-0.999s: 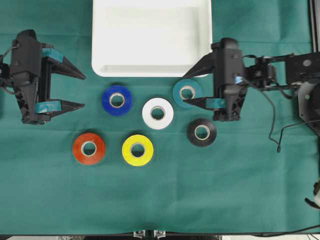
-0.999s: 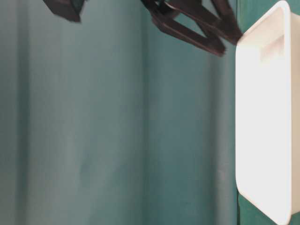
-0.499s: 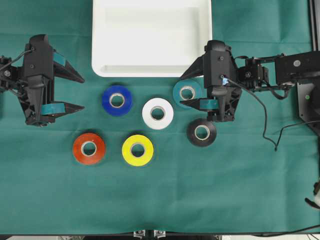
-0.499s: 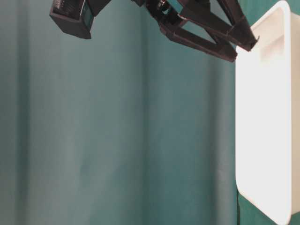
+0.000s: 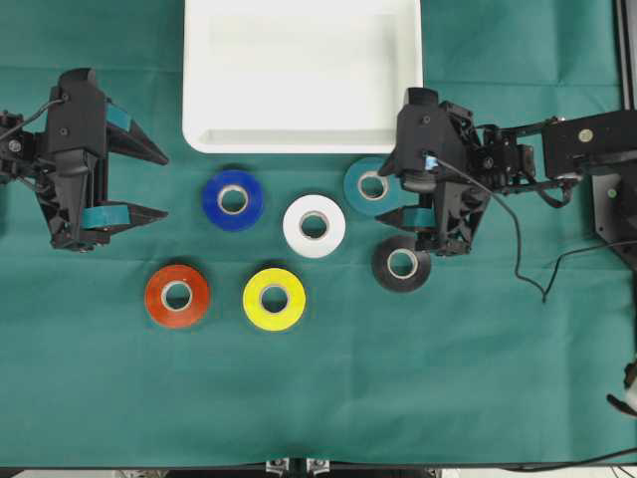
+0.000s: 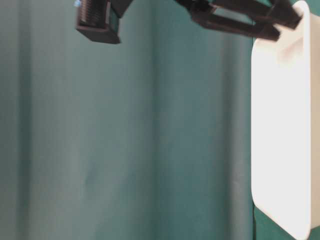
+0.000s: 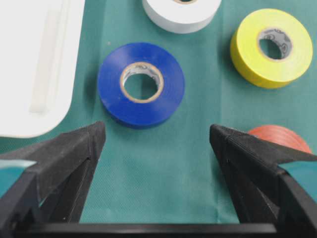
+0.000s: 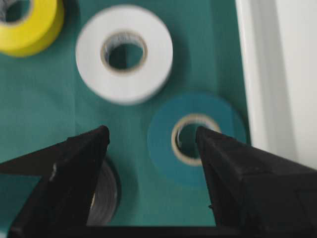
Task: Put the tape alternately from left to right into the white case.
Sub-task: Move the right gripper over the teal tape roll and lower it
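The white case [image 5: 299, 80] lies empty at the table's far side, its rim also in the left wrist view [image 7: 34, 64]. Several tape rolls lie in front of it: blue [image 5: 211, 199], white [image 5: 314, 247], teal [image 5: 356, 185], black [image 5: 401, 284], red [image 5: 177, 317] and yellow [image 5: 274, 321]. My left gripper [image 5: 159, 182] hovers open left of the blue roll [image 7: 111, 87], nothing between its fingers. My right gripper [image 5: 388, 192] is open over the teal roll [image 8: 163, 144]. One finger is above that roll's hole, the other above the black roll [image 8: 106, 193].
Green cloth covers the table. In the right wrist view the white roll [image 8: 124, 82] and yellow roll [image 8: 29, 29] lie beyond the jaws, the case rim [image 8: 277, 74] to the right. In the table-level view the right arm's fingers [image 6: 250, 20] hang by the case wall [image 6: 282, 135].
My right gripper has moved left and down over the teal roll, still open. The left gripper shifted slightly right early on, then stayed still. No roll has moved.
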You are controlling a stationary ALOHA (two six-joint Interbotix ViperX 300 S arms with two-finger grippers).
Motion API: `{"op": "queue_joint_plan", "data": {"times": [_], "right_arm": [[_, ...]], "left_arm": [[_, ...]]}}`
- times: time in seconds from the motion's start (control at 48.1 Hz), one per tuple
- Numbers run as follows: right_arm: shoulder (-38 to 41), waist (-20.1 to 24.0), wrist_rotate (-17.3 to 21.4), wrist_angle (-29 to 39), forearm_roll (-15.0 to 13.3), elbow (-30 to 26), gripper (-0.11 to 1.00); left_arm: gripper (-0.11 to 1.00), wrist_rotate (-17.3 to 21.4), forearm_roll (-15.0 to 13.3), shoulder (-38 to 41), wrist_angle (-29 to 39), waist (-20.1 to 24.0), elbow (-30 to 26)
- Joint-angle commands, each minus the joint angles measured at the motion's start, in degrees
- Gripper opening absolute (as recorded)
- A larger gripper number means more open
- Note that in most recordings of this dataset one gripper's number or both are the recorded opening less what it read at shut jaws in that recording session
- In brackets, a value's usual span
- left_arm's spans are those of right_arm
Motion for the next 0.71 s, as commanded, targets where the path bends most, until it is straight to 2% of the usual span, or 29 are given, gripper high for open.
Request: {"op": "queue_joint_plan", "data": {"times": [0.0, 0.166, 0.333, 0.686], "right_arm": [[-0.09, 0.18, 0.44, 1.05, 0.0, -1.41, 0.75], [1.14, 0.18, 0.44, 1.23, -0.09, -2.11, 0.75], [2.81, 0.26, 0.44, 1.23, -1.49, -2.81, 0.75], [7.65, 0.18, 0.53, 1.14, -1.49, -4.13, 0.75]], "left_arm": [[0.62, 0.0, -0.09, -0.35, -0.26, 0.18, -1.41], [0.62, 0.0, -0.18, -0.26, -0.26, 0.35, -1.41], [0.62, -0.09, -0.09, -0.35, -0.26, 0.44, -1.49], [0.62, -0.26, -0.09, -0.26, -0.26, 0.35, -1.41]]}}
